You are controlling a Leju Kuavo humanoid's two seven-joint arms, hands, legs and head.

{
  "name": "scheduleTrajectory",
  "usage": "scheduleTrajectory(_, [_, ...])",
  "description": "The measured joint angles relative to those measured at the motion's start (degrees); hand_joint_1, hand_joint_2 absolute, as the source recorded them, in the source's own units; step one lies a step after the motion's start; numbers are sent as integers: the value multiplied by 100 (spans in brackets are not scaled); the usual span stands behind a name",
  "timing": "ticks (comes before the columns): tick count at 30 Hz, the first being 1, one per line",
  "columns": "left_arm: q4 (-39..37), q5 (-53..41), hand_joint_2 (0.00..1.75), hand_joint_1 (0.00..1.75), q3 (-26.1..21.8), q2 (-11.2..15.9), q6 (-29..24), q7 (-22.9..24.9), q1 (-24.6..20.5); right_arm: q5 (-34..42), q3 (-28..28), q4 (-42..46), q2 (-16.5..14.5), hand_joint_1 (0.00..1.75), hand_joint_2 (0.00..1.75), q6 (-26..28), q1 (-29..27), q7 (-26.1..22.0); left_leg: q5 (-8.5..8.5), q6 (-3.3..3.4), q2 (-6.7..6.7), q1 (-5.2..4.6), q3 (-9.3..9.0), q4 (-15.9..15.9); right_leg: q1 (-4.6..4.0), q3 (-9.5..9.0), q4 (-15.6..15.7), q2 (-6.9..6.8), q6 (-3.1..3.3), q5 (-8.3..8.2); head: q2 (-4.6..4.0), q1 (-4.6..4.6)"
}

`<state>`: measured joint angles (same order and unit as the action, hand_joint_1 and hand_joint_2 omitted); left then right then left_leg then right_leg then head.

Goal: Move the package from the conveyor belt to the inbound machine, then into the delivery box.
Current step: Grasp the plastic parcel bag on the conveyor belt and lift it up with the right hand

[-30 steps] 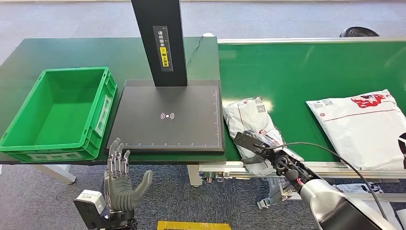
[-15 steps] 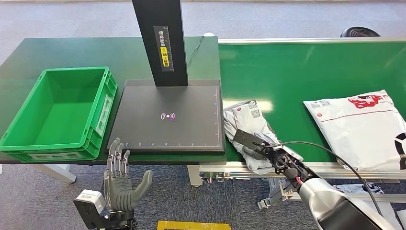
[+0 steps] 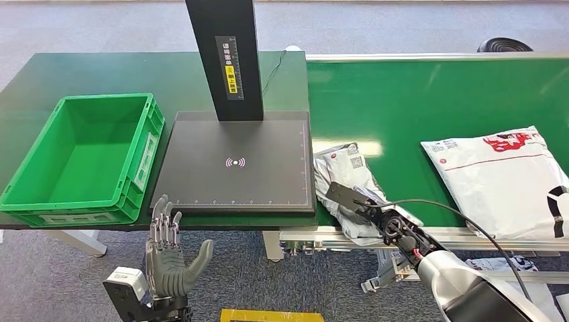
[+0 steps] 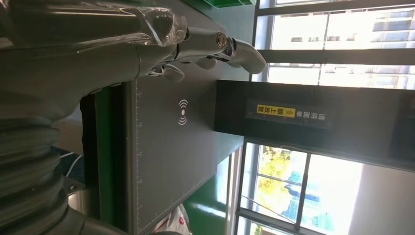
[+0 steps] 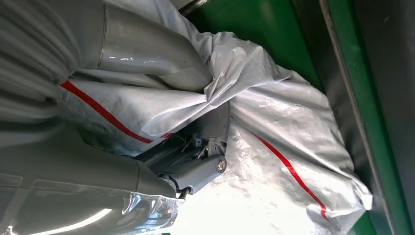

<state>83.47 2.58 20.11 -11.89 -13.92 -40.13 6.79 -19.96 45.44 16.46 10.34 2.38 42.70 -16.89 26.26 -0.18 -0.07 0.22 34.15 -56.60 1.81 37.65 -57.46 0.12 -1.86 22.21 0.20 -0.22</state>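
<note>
At the near edge of the conveyor belt [image 3: 416, 100], just beside the inbound machine [image 3: 241, 168], the right hand [image 3: 355, 204] grasps the small grey package [image 3: 349, 168]. Left hand [image 3: 168, 258] is released, fingers spread, below the table edge.

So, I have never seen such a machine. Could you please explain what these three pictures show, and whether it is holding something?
It is a humanoid robot with two arms. The wide picture looks down from its head; the others come from cameras at its wrists. Its right hand grips a small grey package on the green conveyor belt; a bigger white package lies further along. The left hand is open, holding nothing. The black scanning plate and green box stand alongside.
</note>
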Motion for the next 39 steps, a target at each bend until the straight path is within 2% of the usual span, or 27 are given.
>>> scheduleTrajectory(7, [0,0,175,0,2,-4,-33,0,18,-69,-268,48,-5,175,175,34,268,-255,-2,1,0,-1,17,0,2,4,-1,0,-1,-3,0,1])
scheduleTrajectory(12, [0,0,175,0,2,-43,9,0,6,-284,-391,184,-95,175,175,-153,928,-313,-7,2,4,0,17,0,2,15,-2,2,2,-6,0,1])
scheduleTrajectory(20, [-1,-11,175,0,-6,-107,140,0,-81,-574,-407,272,-461,175,175,-389,1833,-209,-9,-1,6,1,21,0,-1,23,-3,2,3,-6,0,0])
scheduleTrajectory(29, [0,-83,175,0,-22,-140,183,0,-121,-708,-392,295,-884,175,175,-622,2098,-213,-9,0,6,1,20,0,-1,23,-3,2,3,-6,0,1])
scheduleTrajectory(39, [-30,-92,175,0,-40,-158,230,0,-132,-733,-367,295,-1256,175,175,-649,2140,-204,-9,0,5,1,22,0,-1,25,-3,2,3,-6,0,1])
